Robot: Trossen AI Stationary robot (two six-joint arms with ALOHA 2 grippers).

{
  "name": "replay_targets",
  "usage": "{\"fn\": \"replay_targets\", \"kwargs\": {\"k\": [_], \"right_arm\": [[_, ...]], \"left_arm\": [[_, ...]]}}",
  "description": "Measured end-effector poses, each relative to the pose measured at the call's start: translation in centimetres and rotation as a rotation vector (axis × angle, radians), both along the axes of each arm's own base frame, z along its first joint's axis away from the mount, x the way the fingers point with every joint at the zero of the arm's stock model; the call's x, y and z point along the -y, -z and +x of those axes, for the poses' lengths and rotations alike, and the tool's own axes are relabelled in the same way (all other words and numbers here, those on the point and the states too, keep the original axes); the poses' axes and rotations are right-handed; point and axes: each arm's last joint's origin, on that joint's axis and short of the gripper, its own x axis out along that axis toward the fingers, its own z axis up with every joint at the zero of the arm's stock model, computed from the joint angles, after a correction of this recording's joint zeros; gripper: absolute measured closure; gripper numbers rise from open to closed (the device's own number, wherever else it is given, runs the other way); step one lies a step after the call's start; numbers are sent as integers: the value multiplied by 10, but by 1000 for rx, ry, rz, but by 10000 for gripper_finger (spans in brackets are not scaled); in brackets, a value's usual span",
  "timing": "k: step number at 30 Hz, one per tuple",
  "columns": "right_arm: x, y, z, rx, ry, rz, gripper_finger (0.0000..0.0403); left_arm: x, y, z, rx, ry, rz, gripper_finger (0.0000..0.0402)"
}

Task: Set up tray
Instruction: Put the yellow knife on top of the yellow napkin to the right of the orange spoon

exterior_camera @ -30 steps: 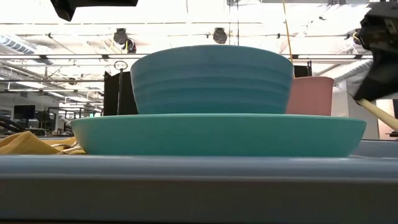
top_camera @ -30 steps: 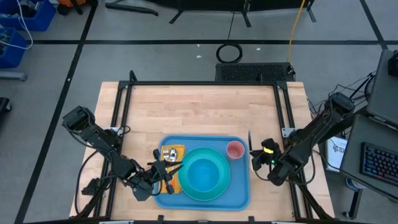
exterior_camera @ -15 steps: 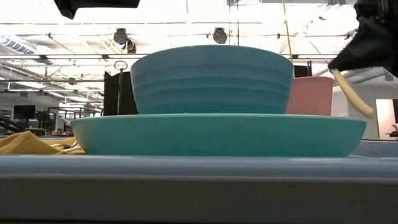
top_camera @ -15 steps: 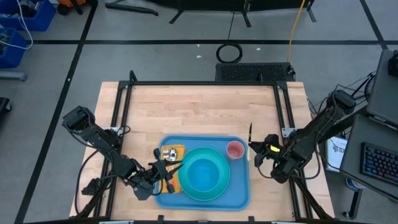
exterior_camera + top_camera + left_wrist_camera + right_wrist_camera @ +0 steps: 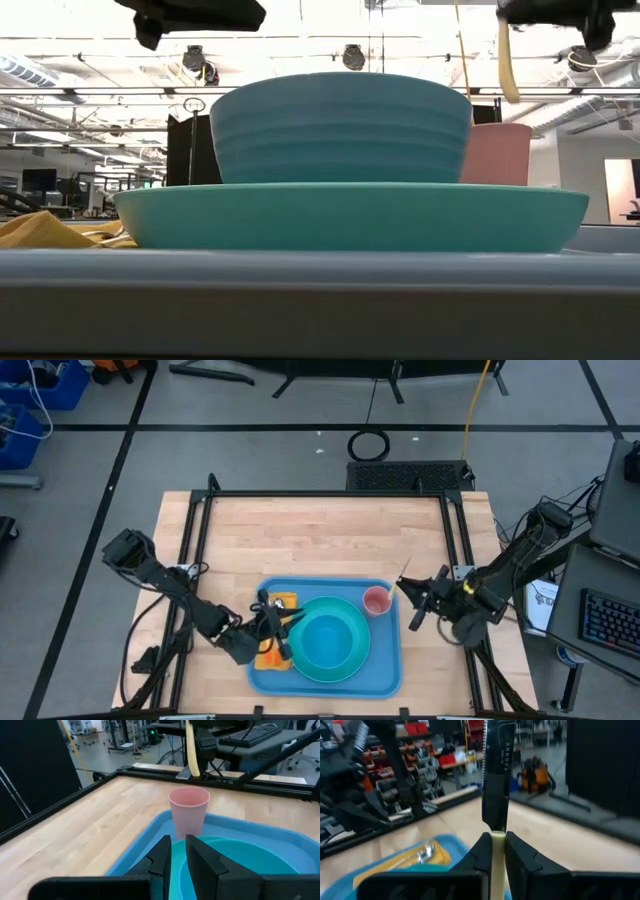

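Note:
The blue tray (image 5: 390, 672) lies at the table's near edge. On it a turquoise plate (image 5: 352, 668) carries a blue bowl (image 5: 325, 640). A pink cup (image 5: 377, 601) stands upright at the tray's far right corner. A yellow napkin (image 5: 270, 656) with cutlery lies on its left side. My left gripper (image 5: 282, 632) hovers slightly open above the tray's left part, between napkin and plate, pointing at the cup (image 5: 188, 812). My right gripper (image 5: 412, 600) is just right of the cup, raised, shut on a knife (image 5: 404, 572) with a cream handle and a black serrated blade. My right gripper pinches the knife's cream handle (image 5: 498, 836) between its two fingers, next to where the blade begins. The black blade (image 5: 496, 770) sticks out past the fingertips. The handle's free end (image 5: 505, 60) hangs below the gripper. The knife is lifted clear of the table.
Bare wooden table (image 5: 320, 540) stretches from the tray to the far edge. A black frame rail (image 5: 455, 550) runs along the right side, close to my right arm. A keyboard (image 5: 610, 622) and desk stand off the table on the right.
My right gripper has risen and moved left toward the cup, turning the knife from slanting low beside the tray to nearly upright and high. My left gripper has moved from over the napkin toward the plate.

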Motion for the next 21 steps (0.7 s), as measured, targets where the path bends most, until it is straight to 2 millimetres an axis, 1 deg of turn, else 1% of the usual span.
{"fn": "replay_targets", "kwargs": {"k": [2, 7, 11, 13, 16, 21], "right_arm": [[-4, -10, 4, 11, -2, -48, 384], [-9, -32, 8, 24, -22, -131, 383], [-10, -39, 11, 39, -60, -146, 382], [-10, -39, 15, 43, -94, -151, 385], [-9, -43, 22, 83, -157, -137, 385], [-9, -55, 35, 216, -303, -165, 385]], "left_arm": [[-4, -1, 4, -2, 4, -2, 339], [-17, -1, 13, 6, 17, -75, 339], [-23, -5, 20, 31, 36, -82, 339], [-24, -11, 23, 59, 54, -26, 339], [-23, -23, 25, 98, 96, 115, 339], [-17, -37, 24, 124, 187, 377, 339]]}}
